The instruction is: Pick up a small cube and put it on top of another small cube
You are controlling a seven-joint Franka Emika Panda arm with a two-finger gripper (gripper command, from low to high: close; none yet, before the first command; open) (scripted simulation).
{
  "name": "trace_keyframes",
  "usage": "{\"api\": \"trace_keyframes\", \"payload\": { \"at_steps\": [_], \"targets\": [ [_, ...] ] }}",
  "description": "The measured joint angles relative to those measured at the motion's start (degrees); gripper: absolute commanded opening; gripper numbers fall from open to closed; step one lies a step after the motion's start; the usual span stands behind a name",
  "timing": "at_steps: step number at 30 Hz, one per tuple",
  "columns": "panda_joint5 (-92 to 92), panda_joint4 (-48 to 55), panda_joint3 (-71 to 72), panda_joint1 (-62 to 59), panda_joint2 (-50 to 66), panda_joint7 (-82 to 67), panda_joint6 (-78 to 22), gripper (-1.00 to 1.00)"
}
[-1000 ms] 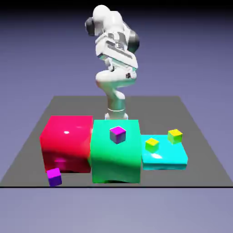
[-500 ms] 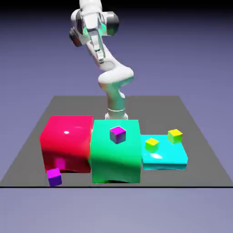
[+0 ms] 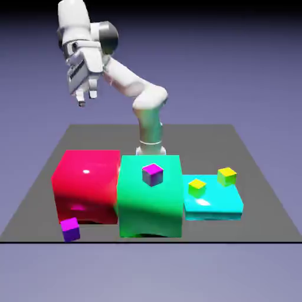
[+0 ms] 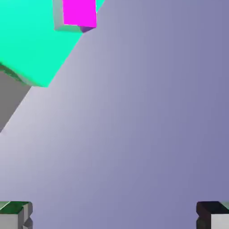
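Magenta-topped, violet-sided small cube (image 3: pixel 153 174)

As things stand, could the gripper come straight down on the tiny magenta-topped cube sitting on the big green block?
Probably yes: the tiny magenta-topped cube sits alone on the big green block with nothing above it. The gripper is open and empty, but high and off toward the exterior view's left.

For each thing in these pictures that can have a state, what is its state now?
Tool: open, empty, high above the red block.
Magenta cube on green block: resting, untouched.
Magenta cube on table: resting, before the red block.
Two yellow-green cubes: resting apart on cyan slab.
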Motion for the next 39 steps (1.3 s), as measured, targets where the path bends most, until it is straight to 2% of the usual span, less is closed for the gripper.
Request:
{"api": "trace_keyframes", "payload": {
  "at_steps": [30,32,34,35,37,39],
  "targets": [
    [-31.9,33.3,-43.1,47.2,-17.4,-74.8,-43.1,0.0],
    [-32.3,33.7,-43.6,47.7,-17.6,-75.7,-43.6,0.0],
    [-34.1,29.6,-45.7,44.3,-19.6,-74.2,-40.2,0.0],
    [-34.9,27.9,-46.5,43.0,-20.3,-73.6,-38.8,-1.0],
    [-34.9,27.9,-46.5,43.0,-20.3,-73.7,-38.8,-1.0],
    [-33.1,32.0,-44.4,46.4,-18.4,-75.1,-42.2,-1.0]
  ]
}}
